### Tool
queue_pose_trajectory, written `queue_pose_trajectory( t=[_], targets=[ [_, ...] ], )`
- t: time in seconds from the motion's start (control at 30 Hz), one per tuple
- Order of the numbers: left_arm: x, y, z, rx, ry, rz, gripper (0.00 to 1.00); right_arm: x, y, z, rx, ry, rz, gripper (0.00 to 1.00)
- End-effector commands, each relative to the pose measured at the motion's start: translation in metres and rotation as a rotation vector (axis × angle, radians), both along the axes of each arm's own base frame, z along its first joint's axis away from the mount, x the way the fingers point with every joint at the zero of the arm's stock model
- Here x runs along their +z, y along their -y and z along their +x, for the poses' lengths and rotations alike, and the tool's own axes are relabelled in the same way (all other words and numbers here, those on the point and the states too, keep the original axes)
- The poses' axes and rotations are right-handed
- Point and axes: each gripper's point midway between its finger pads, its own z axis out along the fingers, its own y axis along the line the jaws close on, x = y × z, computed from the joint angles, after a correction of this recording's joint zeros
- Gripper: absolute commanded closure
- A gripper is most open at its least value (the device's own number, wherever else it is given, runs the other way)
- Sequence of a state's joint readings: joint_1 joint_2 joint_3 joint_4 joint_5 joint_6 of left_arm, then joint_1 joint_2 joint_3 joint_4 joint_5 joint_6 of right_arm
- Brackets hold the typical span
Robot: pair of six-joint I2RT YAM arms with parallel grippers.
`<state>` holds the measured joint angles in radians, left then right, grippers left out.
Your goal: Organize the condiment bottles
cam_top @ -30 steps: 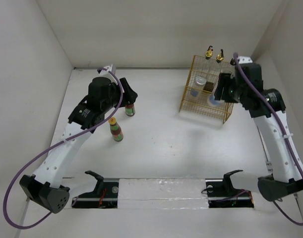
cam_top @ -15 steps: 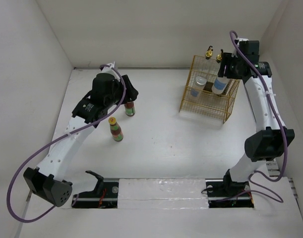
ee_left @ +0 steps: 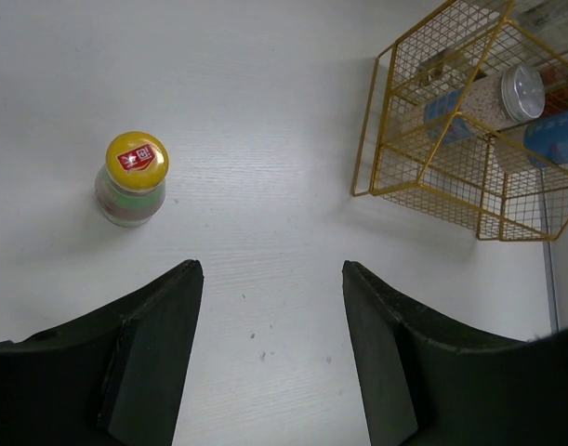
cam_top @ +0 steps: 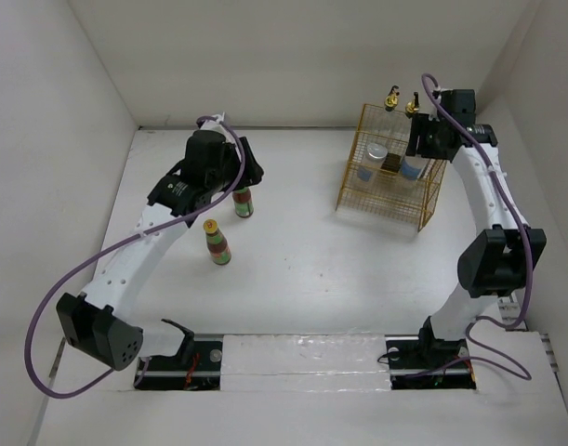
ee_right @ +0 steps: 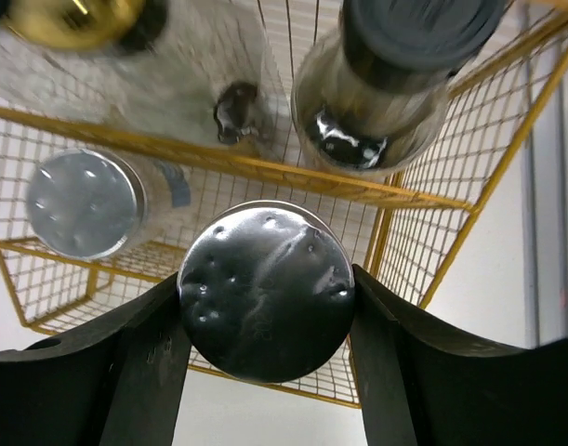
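- Lowered since the earlier view, the right hand (ee_right: 265, 302) clamps the silver-lidded shaker (ee_right: 265, 279) upright over the gold wire basket (cam_top: 381, 200), far right.
- Fingers apart and empty, the left hand (ee_left: 270, 269) is nearer the yellow-capped sauce bottle (ee_left: 132, 177).

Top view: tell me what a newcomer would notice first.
The gold wire basket at the far right draws the eye, with the right hand gripping a silver-lidded shaker at its right end. On the left, two yellow-capped sauce bottles stand loose near the open left hand.
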<state>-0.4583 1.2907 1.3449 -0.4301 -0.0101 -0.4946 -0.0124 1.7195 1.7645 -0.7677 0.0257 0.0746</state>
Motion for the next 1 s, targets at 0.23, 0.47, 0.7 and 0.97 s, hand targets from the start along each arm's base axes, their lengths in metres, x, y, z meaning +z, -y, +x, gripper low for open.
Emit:
queue_pose_trajectory(
  t=[0.23, 0.47, 0.7, 0.97],
  targets=[
    [0.029, 0.006, 0.016, -0.004, 0.078, -0.009, 0.42, -0.043, -0.01, 0.014, 0.025, -0.008, -0.013, 0.4],
    [0.047, 0.008, 0.02, -0.004, 0.113, -0.027, 0.39, -0.006, -0.01, 0.013, 0.024, 0.056, -0.013, 0.08],
    [0.105, 0.005, 0.028, 0.025, 0.218, -0.055, 0.36, 0.095, -0.057, -0.007, 0.17, 0.323, -0.029, 0.17],
    [0.167, -0.051, 0.01, 0.309, 0.346, -0.162, 0.52, 0.097, -0.272, -0.064, 0.74, 0.485, 0.16, 0.99]
  ],
)
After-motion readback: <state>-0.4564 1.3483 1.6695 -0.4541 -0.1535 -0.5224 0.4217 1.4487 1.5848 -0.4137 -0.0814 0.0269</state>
